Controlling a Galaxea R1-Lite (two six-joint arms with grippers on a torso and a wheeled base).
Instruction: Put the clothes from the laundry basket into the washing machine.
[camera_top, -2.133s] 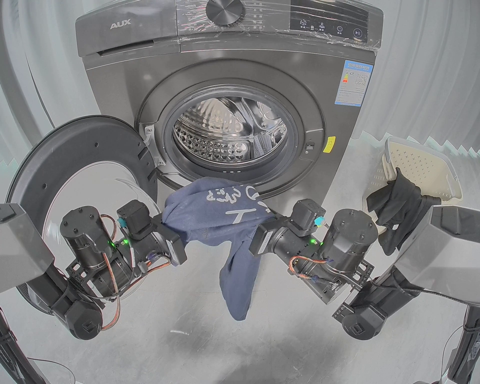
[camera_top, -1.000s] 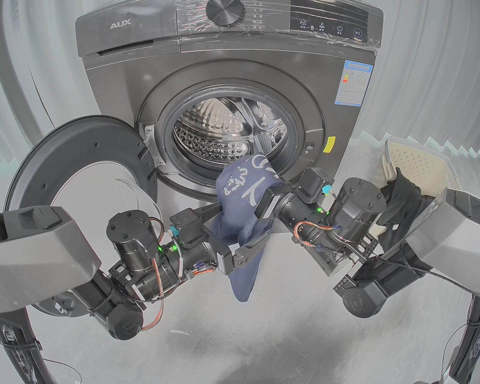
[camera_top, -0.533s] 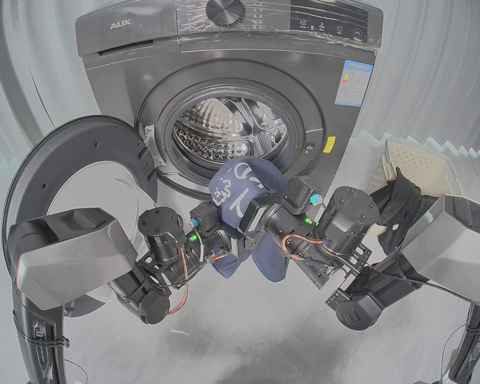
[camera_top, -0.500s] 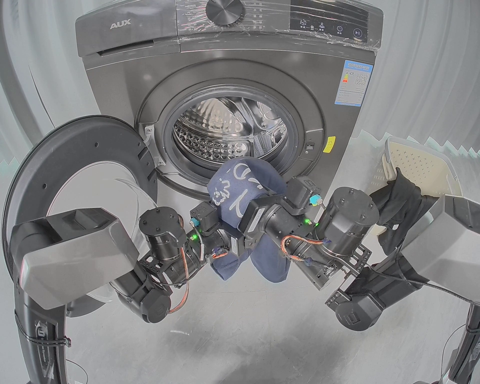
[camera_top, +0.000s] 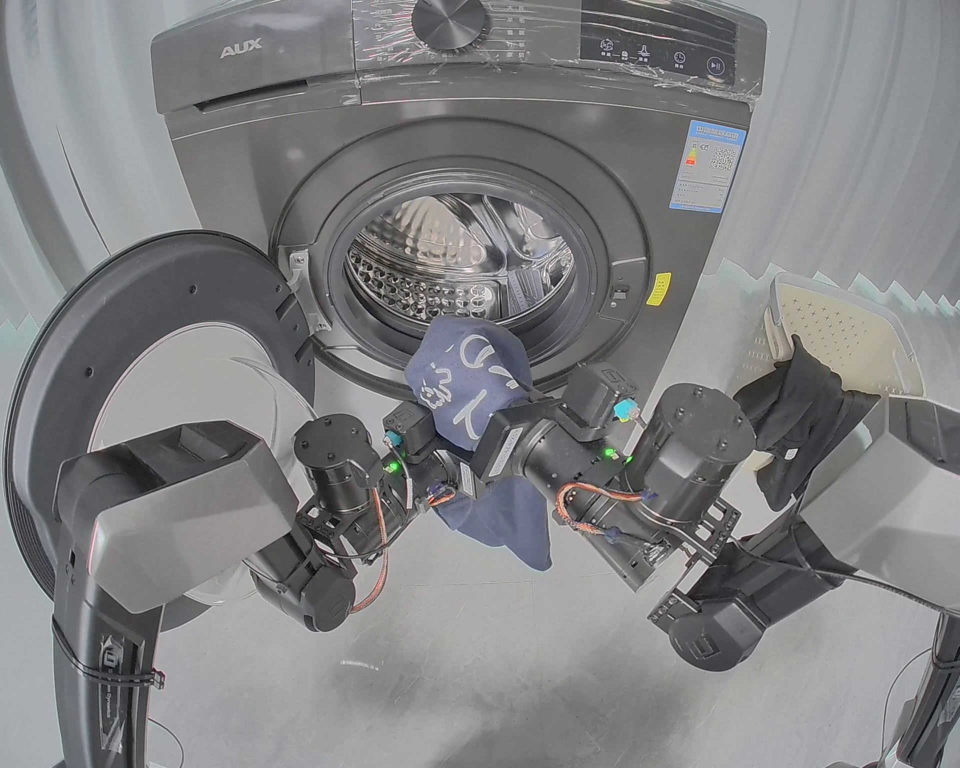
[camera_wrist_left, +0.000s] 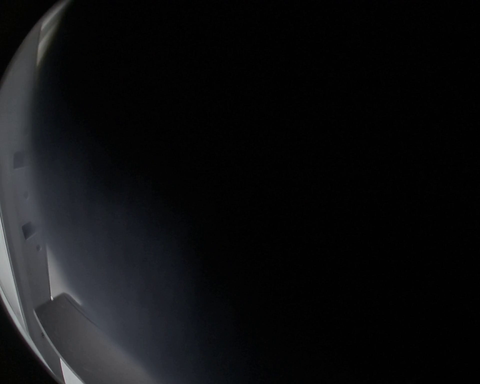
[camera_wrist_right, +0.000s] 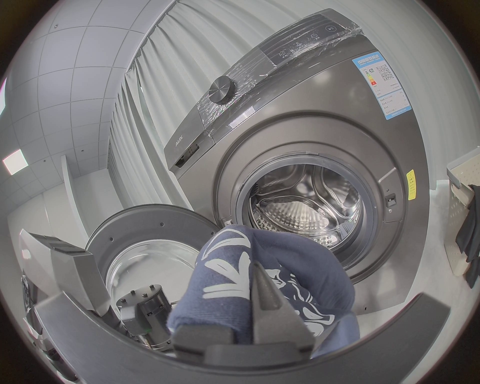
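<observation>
Head view: navy T-shirt (camera_top: 462, 372) clamped by right pincer (camera_top: 482, 418); left pincer (camera_top: 455, 488) state cannot be told; tail at 6 o'clock hangs free of washing machine (camera_top: 640, 200).

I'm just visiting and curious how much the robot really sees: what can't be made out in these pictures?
1. Left gripper: in the head view the shirt covers its tip, and the left wrist view is nearly black, so its hold is unknown.
2. Basket inside: in the head view the black cloth and the right arm hide what remains.
3. Drum floor by the door: the shirt blocks it in the head and right wrist views.
</observation>
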